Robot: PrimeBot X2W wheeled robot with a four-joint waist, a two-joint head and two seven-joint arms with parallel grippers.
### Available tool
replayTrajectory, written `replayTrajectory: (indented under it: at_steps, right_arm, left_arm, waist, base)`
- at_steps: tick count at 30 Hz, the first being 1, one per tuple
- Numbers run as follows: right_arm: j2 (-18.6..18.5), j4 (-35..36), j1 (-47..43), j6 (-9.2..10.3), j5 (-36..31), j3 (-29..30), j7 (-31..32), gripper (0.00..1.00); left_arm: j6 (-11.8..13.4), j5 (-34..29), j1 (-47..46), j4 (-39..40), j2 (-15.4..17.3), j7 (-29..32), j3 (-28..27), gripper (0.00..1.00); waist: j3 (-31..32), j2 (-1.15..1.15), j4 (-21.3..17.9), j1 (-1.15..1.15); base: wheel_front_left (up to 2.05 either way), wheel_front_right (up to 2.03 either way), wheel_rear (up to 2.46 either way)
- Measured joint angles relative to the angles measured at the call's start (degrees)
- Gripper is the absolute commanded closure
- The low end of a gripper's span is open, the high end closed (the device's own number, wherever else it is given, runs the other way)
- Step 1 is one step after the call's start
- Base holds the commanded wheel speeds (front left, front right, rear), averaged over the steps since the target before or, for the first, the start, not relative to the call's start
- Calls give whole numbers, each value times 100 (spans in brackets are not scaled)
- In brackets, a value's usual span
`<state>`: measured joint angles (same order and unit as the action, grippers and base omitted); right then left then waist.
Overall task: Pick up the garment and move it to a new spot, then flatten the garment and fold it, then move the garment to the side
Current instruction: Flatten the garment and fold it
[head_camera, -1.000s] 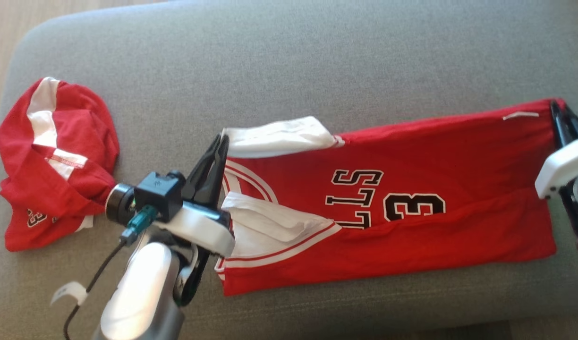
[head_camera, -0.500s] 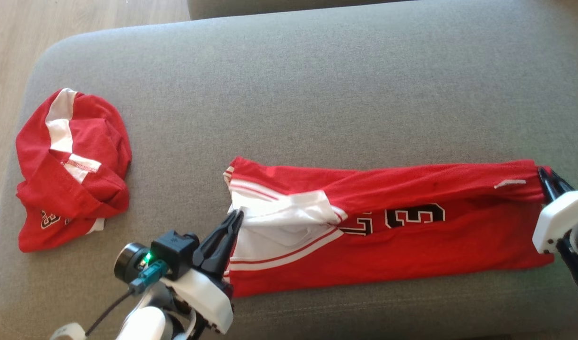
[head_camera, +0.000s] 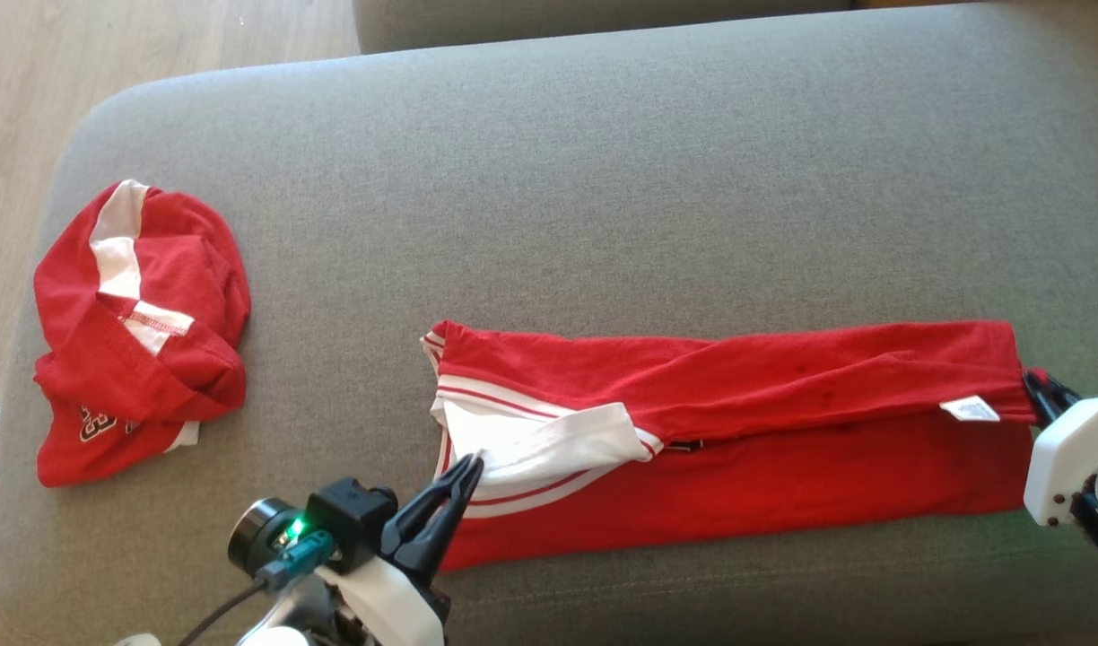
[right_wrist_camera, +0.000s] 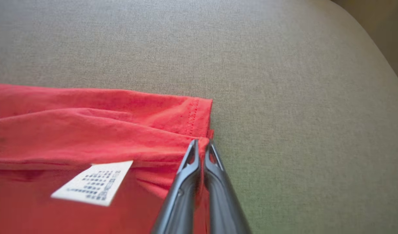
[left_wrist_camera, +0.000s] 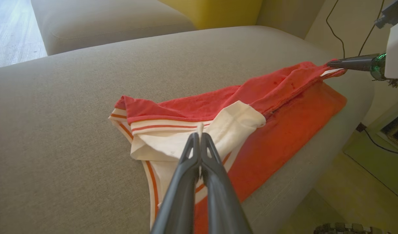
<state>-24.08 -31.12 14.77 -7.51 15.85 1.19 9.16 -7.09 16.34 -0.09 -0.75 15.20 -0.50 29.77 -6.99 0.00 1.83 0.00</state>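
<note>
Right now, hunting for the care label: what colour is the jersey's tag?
The tag is white with small dark print; clearest in the right wrist view.

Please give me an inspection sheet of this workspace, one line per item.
Surface: grey cushion, holding two garments.
Job's things: red jersey T-shirt folded lengthwise, white sleeve on top, tag showing.
Clutter: smaller red garment with white stripe, crumpled at the robot's left.
Grippers: left gripper shut on the sleeve edge; right gripper shut on the hem corner.
Cables: black cable by the left wrist; thin wires against the wall.
Surroundings: wooden floor, second grey cushion, yellow cushion.
</note>
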Motion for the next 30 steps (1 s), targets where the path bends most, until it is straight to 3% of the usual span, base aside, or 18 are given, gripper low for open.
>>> replayTrajectory:
  at_steps: [4,5,6,9,10,11,12,17,21,24,27,30]
  right_arm:
    - [-36,208,-143,0,34,18,210,100]
    - [-48,240,-167,0,34,22,254,82]
    - [-63,271,-192,0,24,36,254,0]
    - [-65,335,-269,0,-71,185,304,0]
    - [-65,335,-275,0,-94,238,313,0]
    - [-63,335,-274,0,-133,304,343,0]
    - [-58,336,-274,0,-178,386,355,0]
    - [56,372,-279,0,-428,814,394,0]
    - [229,591,-381,0,-578,1073,133,0]
    - [515,901,-397,0,-572,1210,-370,0]
    - [806,1265,-402,0,-476,1177,-970,0]
    - [928,1571,-576,0,-425,1088,-1526,0]
  left_arm:
    - [-2,47,4,71,97,98,121,100]
    - [-2,47,8,74,109,101,149,100]
    - [-2,48,11,75,114,121,170,100]
    - [-3,105,35,71,154,196,265,100]
    - [-3,108,55,68,174,232,280,87]
    - [-3,127,80,55,199,294,293,56]
    - [-3,153,107,40,241,354,316,0]
    - [8,337,138,27,277,387,282,0]
    - [245,339,99,57,191,22,45,0]
    - [534,555,7,53,-162,-583,-355,0]
    - [695,856,-95,8,-568,-1165,-706,0]
    - [768,928,-114,-65,-836,-1372,-993,0]
  waist:
    - [23,0,0,0]
    - [23,0,3,0]
    - [24,0,6,0]
    - [25,0,13,0]
    - [29,0,17,0]
    - [33,0,21,0]
    - [40,0,24,0]
    - [96,0,35,0]
    - [151,0,51,0]
    - [228,0,55,0]
    - [340,0,42,0]
    - [450,0,22,0]
  base:
    - [0,0,0]
    - [0,0,0]
    - [0,0,0]
    - [0,0,0]
    - [0,0,0]
    - [0,0,0]
    - [0,0,0]
    - [0,0,0]
    - [0,0,0]
    - [0,0,0]
    - [0,0,0]
    - [0,0,0]
